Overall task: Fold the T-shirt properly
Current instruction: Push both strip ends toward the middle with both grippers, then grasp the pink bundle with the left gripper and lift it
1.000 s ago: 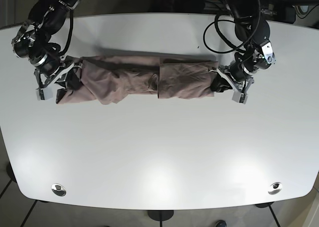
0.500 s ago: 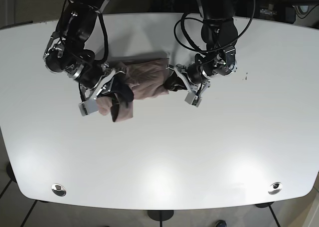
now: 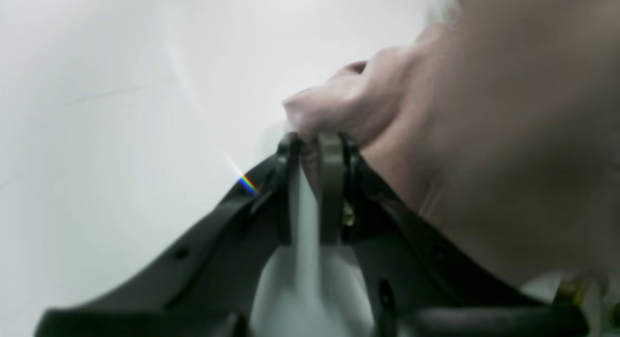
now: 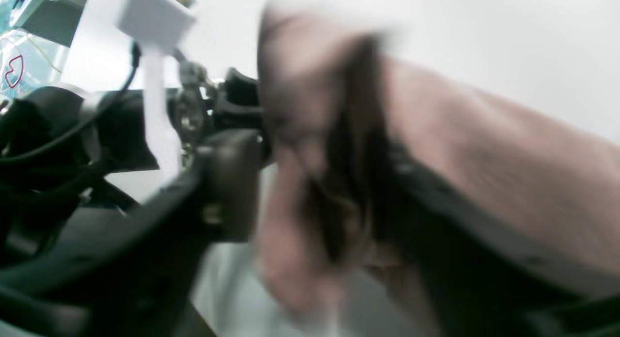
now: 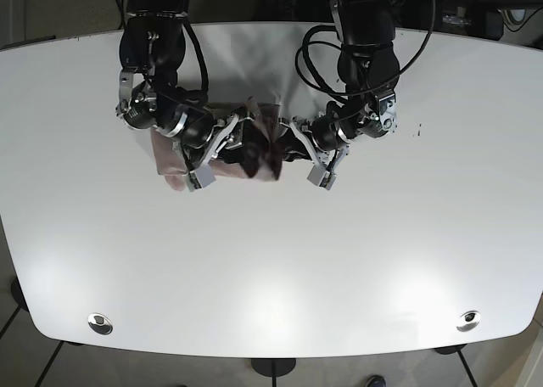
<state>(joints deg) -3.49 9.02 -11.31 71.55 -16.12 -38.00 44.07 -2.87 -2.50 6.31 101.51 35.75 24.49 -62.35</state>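
1. The shirt (image 5: 222, 154) lies near the far middle of the counter (image 5: 271, 268), gathered into a short, thick bundle between the two arms. It is no longer spread out, so the narrowing folds look done and the ends are being brought together.

2. The left gripper (image 3: 315, 153), on the right side of the base view, has its fingers (image 3: 331, 182) pinched shut on a wad of shirt cloth. The wrist view shows the fabric bulging out just above the closed tips.

3. The right gripper (image 5: 204, 162) sits at the bundle's other side, with cloth draped over and around it. Its wrist view is badly blurred. Fabric seems bunched in the jaws, but they are opening, not closed on it.

4. The two grippers are close together over the bundle, which I take to be the end-to-end fold in hand.

5. What is left, as I judge it: lay the carried end flat on the rest, let go with both sides, and tidy it. The bundle looks lumpy and uneven at its left edge, not yet a neat rectangle.
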